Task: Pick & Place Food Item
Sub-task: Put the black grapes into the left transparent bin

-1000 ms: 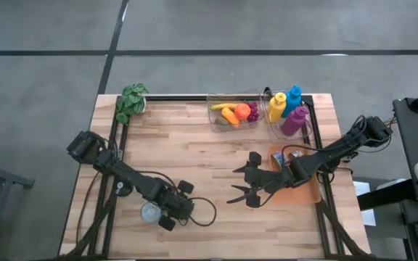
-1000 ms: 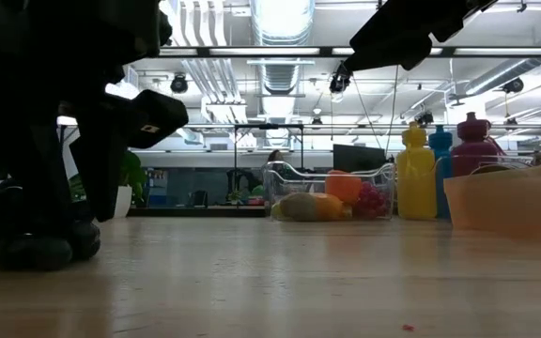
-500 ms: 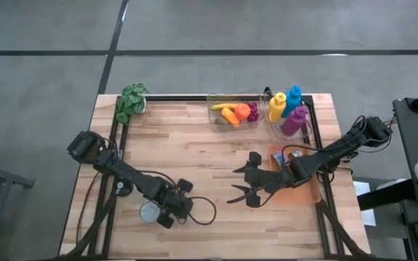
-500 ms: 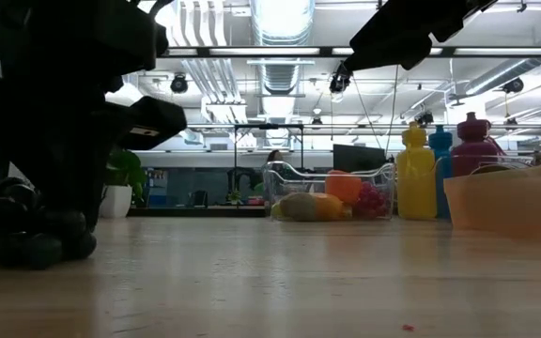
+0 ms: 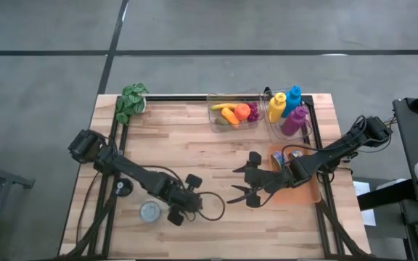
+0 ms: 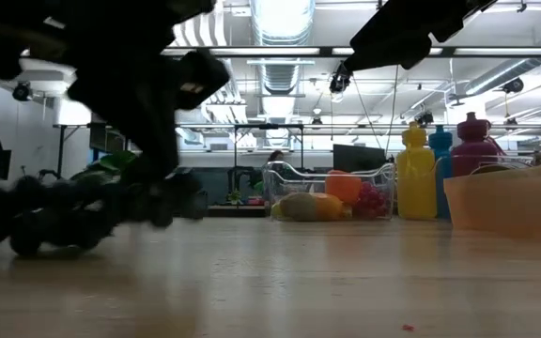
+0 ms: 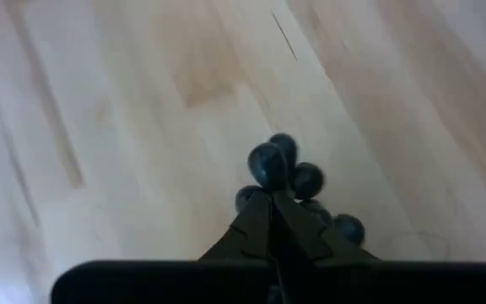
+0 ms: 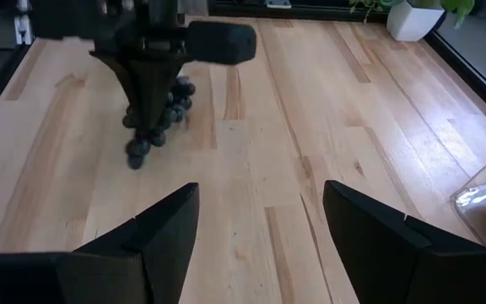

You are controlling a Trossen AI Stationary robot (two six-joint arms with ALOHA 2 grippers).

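A bunch of dark blue grapes point(image 7: 270, 162) hangs under my left gripper point(image 7: 272, 201), which is shut on it near the table's front, left of centre point(image 5: 183, 209). The right wrist view shows that gripper point(image 8: 152, 100) from ahead, with the grapes point(image 8: 160, 120) dangling below it. In the low view the bunch point(image 6: 54, 216) shows dark and close at the left. My right gripper point(image 8: 260, 190) stands open above the board at centre right point(image 5: 239, 185), pointing toward the grapes and holding nothing. My left gripper pinches the top of the grape bunch point(image 7: 268, 187) between its two fingertips. The fingers come steeply from above, slanting toward the table's right. The bunch hangs below them. Whether its lowest grapes point(image 8: 136, 154) touch the board, I cannot tell.
A small clear round dish point(image 5: 149, 212) lies just left of my left gripper. An orange tray point(image 5: 305, 190) sits at the right edge. At the back stand a clear bin of toy fruit point(image 5: 232, 113), coloured bottles point(image 5: 286, 110) and a potted plant point(image 5: 130, 101).
My left gripper has shut on the grape bunch, then gone up and toward the table's right, away from the clear round dish. The bunch has come up off the board with it and hangs stretched out below the fingers.
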